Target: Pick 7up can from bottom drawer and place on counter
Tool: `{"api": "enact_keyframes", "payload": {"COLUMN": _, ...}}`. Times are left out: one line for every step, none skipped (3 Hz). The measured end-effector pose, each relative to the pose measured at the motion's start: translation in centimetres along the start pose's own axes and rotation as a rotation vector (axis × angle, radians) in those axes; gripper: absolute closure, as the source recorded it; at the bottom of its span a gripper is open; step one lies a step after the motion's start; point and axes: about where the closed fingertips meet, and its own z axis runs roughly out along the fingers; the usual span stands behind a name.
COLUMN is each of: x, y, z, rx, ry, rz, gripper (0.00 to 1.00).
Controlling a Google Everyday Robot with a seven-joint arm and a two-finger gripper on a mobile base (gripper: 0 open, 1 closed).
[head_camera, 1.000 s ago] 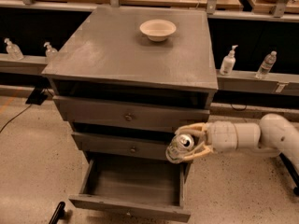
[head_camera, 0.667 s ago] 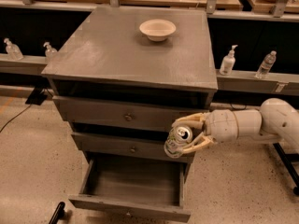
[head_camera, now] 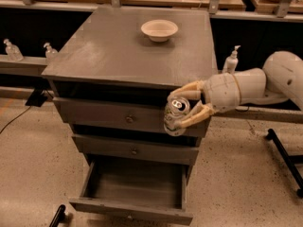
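My gripper [head_camera: 185, 108] is shut on the 7up can [head_camera: 175, 116], a pale can with a silver lid, and holds it upright in the air. The can hangs in front of the top drawer front at the cabinet's right side, just below the edge of the counter [head_camera: 118, 51]. My pale arm [head_camera: 251, 86] reaches in from the right. The bottom drawer [head_camera: 135, 186] is pulled open below, and its grey floor is bare.
A cream bowl [head_camera: 159, 30] sits at the back of the counter. Two closed drawer fronts with round knobs [head_camera: 129, 119] sit above the open drawer. Clear bottles [head_camera: 13, 50] stand on shelves left and right. A black frame leg [head_camera: 284, 155] lies on the floor at right.
My gripper has lifted the can from beside the middle drawer front up to the top drawer front, close under the counter edge. The arm rose with it.
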Motion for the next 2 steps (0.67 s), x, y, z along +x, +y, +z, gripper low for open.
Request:
{"api": "enact_keyframes", "payload": {"x": -2.3, "y": -2.8, "z": -0.5, "rx": 0.007, "ry": 0.007, "rz": 0.023, "gripper": 1.00}}
{"api": "enact_keyframes", "payload": {"x": -3.3, "y": -6.5, "z": -1.3, "rx": 0.060, "ry": -0.075, "rz": 0.094, "gripper": 1.00}}
